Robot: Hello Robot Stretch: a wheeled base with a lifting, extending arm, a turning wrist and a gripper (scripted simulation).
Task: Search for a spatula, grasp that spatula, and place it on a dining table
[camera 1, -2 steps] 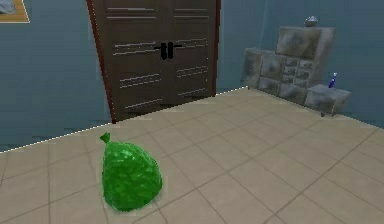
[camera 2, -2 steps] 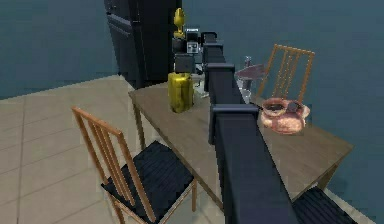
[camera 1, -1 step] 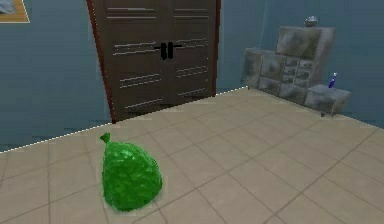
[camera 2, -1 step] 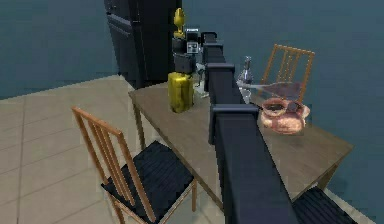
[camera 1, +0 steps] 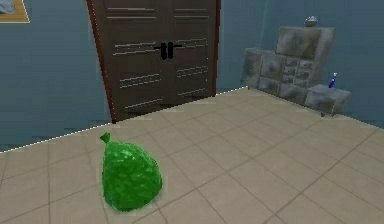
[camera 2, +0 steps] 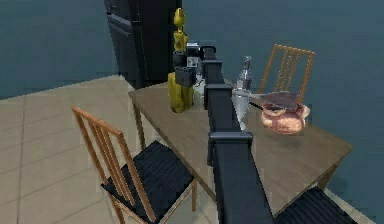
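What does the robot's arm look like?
The arm is a long, dark bar with square edges. Near its far end sit small white squares with black marks. Beside them is the gripper, dark-bodied with thin fingers.

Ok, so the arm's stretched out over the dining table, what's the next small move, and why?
Probably lower the arm a little toward bare tabletop. The fingers show near the dining table's far edge, by a tall yellow object. I can't tell whether they hold anything, so any set-down should start low.
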